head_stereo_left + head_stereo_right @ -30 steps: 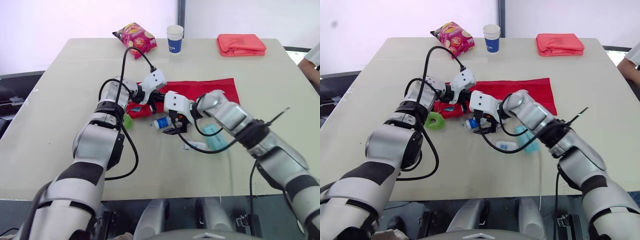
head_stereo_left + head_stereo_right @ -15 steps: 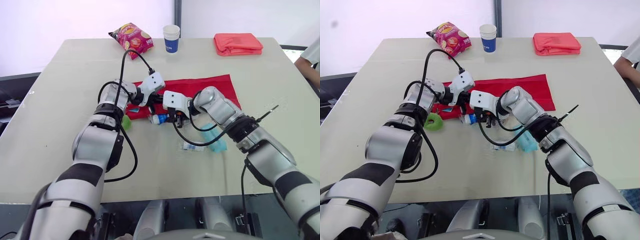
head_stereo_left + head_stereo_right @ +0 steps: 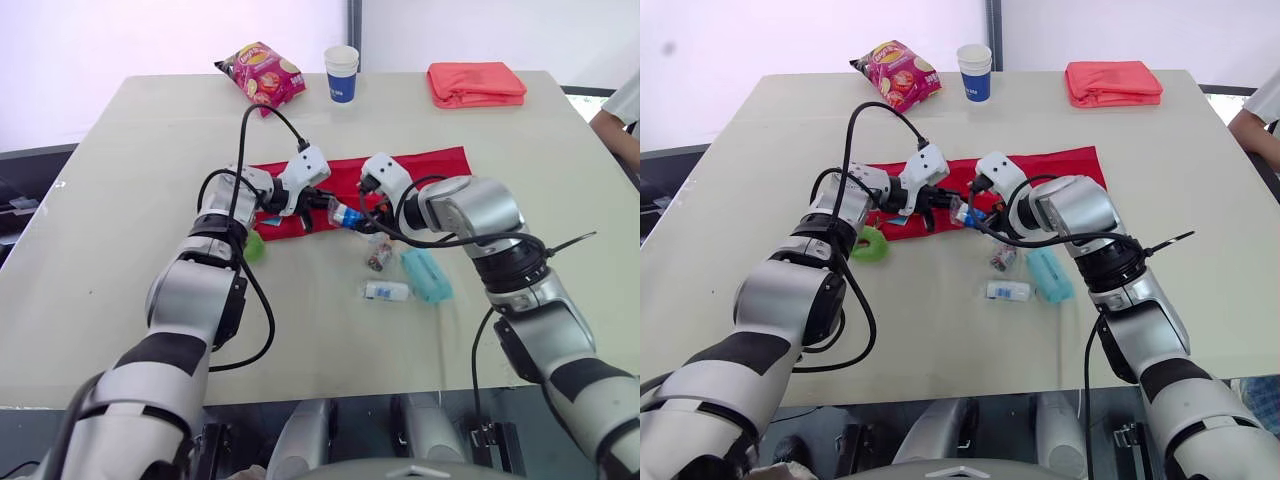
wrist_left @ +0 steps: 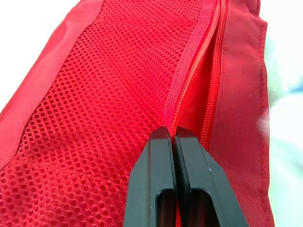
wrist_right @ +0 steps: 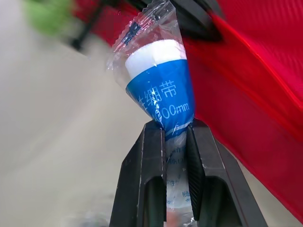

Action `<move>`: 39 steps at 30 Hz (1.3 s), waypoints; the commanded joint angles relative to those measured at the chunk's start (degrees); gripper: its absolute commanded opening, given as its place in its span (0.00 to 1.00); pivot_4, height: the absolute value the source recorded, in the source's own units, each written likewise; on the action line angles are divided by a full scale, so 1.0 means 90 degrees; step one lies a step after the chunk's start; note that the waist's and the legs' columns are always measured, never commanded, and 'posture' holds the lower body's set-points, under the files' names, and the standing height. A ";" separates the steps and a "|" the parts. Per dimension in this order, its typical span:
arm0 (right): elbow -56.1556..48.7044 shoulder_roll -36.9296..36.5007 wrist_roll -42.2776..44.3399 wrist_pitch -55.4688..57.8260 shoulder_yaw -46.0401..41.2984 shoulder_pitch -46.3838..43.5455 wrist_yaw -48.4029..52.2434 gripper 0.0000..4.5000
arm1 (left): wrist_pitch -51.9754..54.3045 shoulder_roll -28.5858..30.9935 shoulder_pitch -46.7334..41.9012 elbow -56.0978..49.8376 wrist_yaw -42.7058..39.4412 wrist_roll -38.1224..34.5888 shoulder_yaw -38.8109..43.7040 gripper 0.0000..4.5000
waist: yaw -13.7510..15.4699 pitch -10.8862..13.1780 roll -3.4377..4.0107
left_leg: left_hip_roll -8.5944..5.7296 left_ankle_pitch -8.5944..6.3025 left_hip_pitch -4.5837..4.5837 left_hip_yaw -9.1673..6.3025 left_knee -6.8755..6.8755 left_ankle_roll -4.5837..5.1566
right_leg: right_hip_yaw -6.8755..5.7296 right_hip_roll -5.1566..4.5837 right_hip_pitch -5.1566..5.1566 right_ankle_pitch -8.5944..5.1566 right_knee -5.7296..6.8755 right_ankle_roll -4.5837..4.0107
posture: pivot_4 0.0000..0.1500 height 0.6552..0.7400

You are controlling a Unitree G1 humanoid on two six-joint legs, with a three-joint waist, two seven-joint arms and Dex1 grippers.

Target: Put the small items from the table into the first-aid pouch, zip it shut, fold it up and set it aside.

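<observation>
Lying spread flat across the middle of the desk point(image 3: 120, 200), the red first-aid pouch point(image 3: 430, 168) shows its mesh panel point(image 4: 94, 94) and its zip point(image 4: 191, 78) in the left wrist view. The left hand point(image 4: 171, 134) has its two black fingers pressed together on the pouch fabric right at the zip seam, just left of the pouch's middle.

Just beside it, the right hand point(image 5: 173, 128) is clamped on a bandage roll point(image 5: 161, 94), blue and white in a clear wrapper. It holds the roll off the desk, above the near edge of the pouch and close to the left hand.

On the desk in front of the pouch lie three loose items, near one another. A small dark item point(image 3: 379, 252) is nearest the pouch, a teal packet point(image 3: 425, 275) lies to its right, and a small white tube point(image 3: 387, 291) lies nearest the robot. A green ring point(image 3: 870, 243) rests to the left, just off the pouch's left end and partly behind the left arm.

Along the far edge of the desk, well apart from the pouch, are a crisp bag point(image 3: 265, 73), a paper cup point(image 3: 341, 74) and a folded coral cloth point(image 3: 476, 83). Part of a person point(image 3: 620, 115) shows at the right edge.
</observation>
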 commanded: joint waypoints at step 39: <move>0.2488 0.1271 0.0246 -0.1561 -0.1347 -0.0852 -0.1618 0.42 | 0.0051 0.0194 0.0374 -0.0499 -0.0078 -0.0171 -0.0020 0.00 | -0.0198 -0.0099 0.0015 | -0.0003 0.0004 -0.0002 0.0001 -0.0011 -0.0006 | 0.0017 0.0000 -0.0018 0.0000 0.0020 0.0000 | 1.00 1.00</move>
